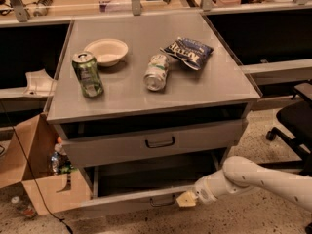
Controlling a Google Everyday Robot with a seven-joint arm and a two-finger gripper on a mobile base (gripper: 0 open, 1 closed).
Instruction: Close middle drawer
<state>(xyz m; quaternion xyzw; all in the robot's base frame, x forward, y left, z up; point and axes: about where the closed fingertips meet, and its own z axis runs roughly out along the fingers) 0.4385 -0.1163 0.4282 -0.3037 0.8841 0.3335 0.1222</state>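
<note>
Cabinet — grey, low, cans and a bowl on top.
Middle drawer — pulled well out beneath the top drawer.
Arm — white, reaching in from the right.
Gripper — at the drawer front, just right of the handle; open or closed cannot be told.
Risk: an off-centre push may skew and jam the drawer, or the tip may slip off the front.
</note>
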